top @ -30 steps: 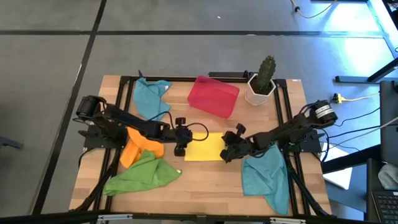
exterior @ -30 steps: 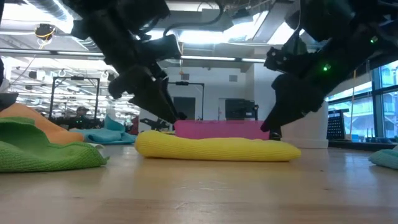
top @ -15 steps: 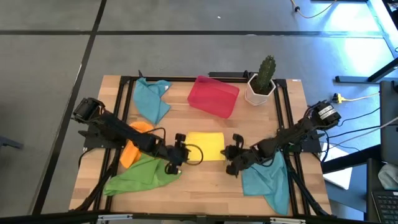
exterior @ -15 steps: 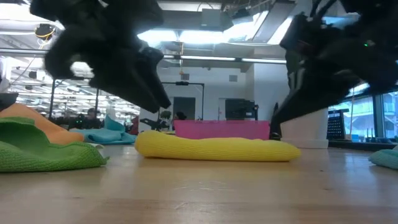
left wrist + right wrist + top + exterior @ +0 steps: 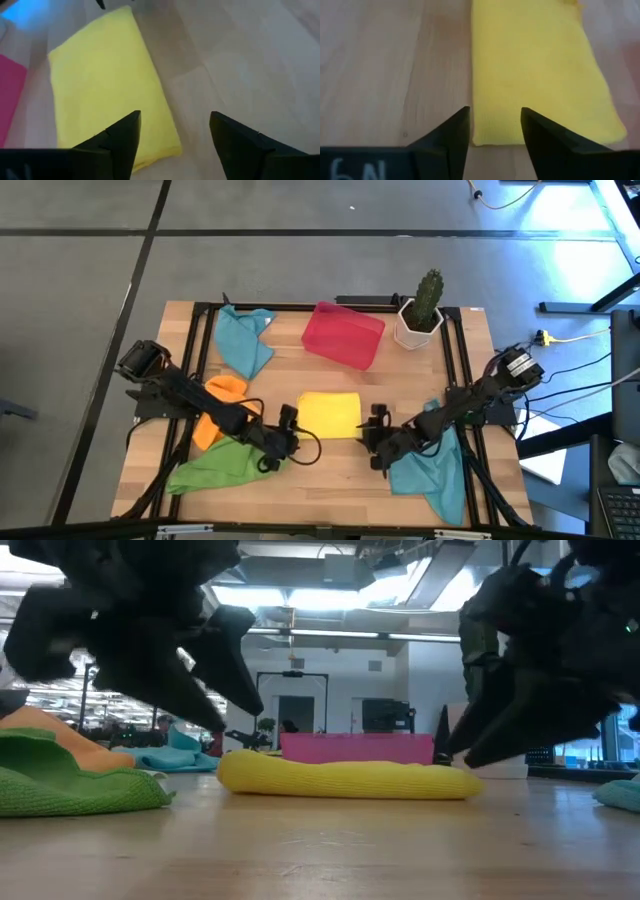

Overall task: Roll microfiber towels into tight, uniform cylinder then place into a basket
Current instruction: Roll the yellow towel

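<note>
Wooden table (image 5: 330,470) framed by black rails, standing on grey floor; the low view shows a lit workshop behind, detail indistinct. Folded yellow towel (image 5: 329,414) lies flat at centre, clear of the red basket (image 5: 343,334). Left gripper (image 5: 287,442) and right gripper (image 5: 374,442) flank its near corners, both with fingers apart and empty, seemingly not touching it.
</note>
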